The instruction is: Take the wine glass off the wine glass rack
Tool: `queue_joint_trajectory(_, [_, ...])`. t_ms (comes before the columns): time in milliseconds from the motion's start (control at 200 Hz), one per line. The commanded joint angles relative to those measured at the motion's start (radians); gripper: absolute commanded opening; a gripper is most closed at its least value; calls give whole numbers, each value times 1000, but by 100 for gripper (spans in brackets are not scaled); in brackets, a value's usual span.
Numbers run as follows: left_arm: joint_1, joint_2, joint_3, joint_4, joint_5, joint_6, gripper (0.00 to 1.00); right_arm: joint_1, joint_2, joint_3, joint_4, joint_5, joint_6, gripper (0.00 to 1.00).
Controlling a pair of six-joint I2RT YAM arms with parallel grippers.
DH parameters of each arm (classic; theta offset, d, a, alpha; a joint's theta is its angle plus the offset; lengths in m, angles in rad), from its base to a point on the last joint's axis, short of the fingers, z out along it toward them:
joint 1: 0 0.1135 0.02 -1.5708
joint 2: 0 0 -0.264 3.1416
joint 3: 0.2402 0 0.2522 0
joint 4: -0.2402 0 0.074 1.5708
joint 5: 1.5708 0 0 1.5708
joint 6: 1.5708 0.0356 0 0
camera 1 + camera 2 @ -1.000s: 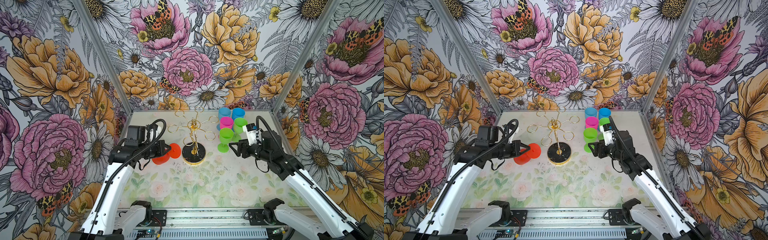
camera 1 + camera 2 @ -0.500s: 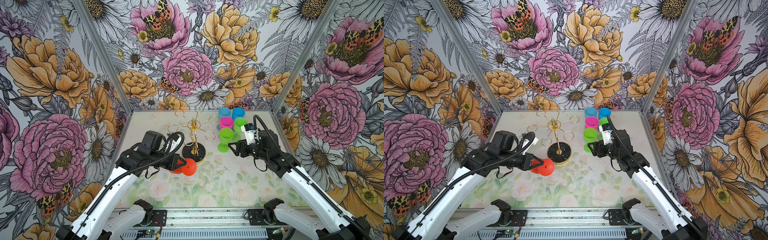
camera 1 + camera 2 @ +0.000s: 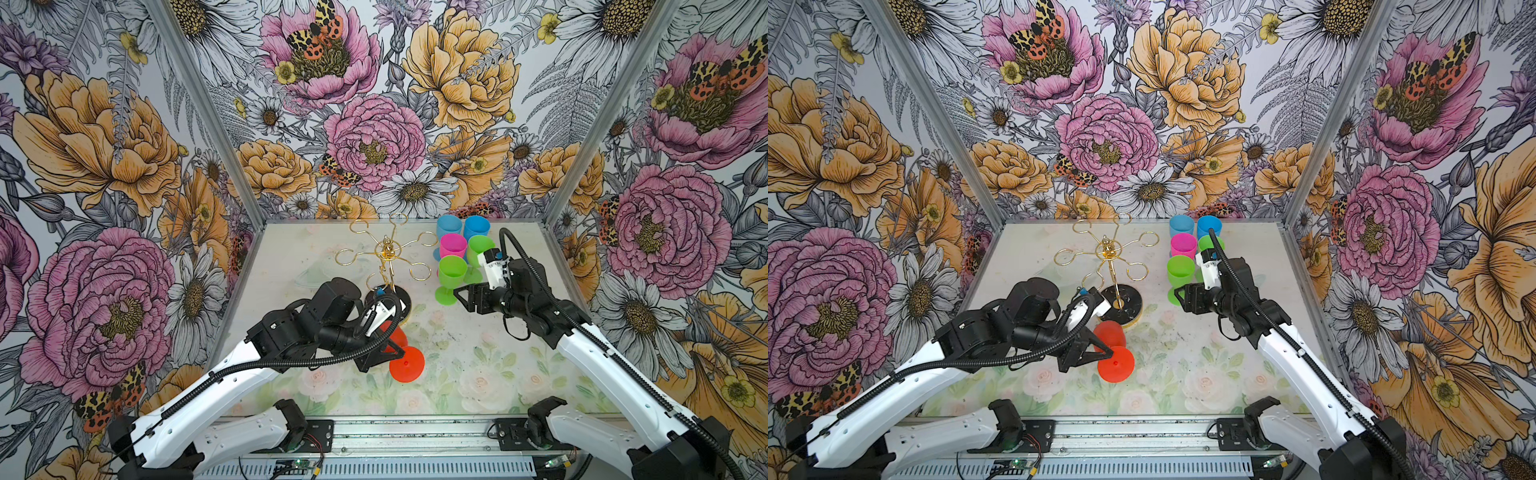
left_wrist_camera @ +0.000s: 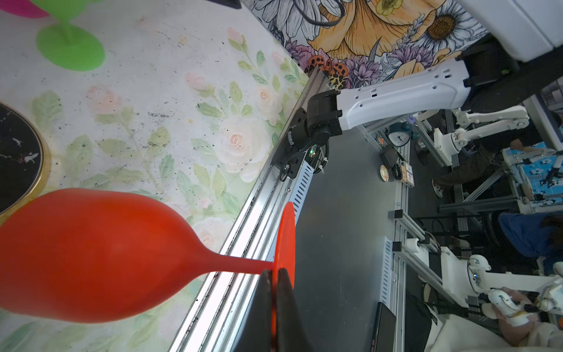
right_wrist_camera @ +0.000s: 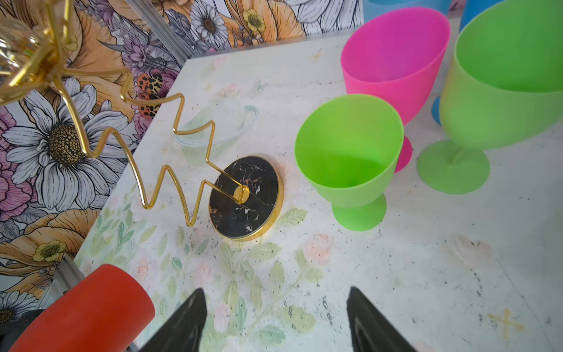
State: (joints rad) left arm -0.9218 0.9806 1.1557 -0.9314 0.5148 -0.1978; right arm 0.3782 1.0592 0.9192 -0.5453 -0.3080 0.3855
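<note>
Pointing foot-first toward the front edge, red wine glass, bowl toward rack

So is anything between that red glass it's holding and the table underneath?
Nothing visible. The left end effector holds the red wine glass sideways by its stem, clear of the wine glass rack, over bare table. The open right end effector is off beside a green glass.

Gold wine glass rack, green glass beside its base, red wine glass nearby, fingers spread.
</note>
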Motion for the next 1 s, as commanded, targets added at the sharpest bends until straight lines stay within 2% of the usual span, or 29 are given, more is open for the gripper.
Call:
queue_joint_trajectory(0, [-70,26,38,88,-115,86,0,-3,24,80,-88,-11,18,71])
queue_joint_trajectory(225, [-204,62,1,196,-269,265,0,-3,37,121,-145,-62,18,71])
queue_joint_trajectory(490, [-277,65,-72,296,-394,468,0,-4,72,190,-220,-57,-10,72])
queue_joint_trajectory(756, [-371,54,-167,328,-575,676,0,-7,109,254,-241,-86,-16,72])
queue_joint_trajectory(866, [-400,50,-202,334,-665,753,0,-9,124,280,-244,-111,-13,72])
queue_joint_trajectory(931, [-453,50,-223,342,-715,801,0,-8,136,289,-244,-142,-13,72])
queue_joint_trajectory(996, [-480,53,-244,358,-807,850,0,-9,152,297,-249,-197,-23,71])
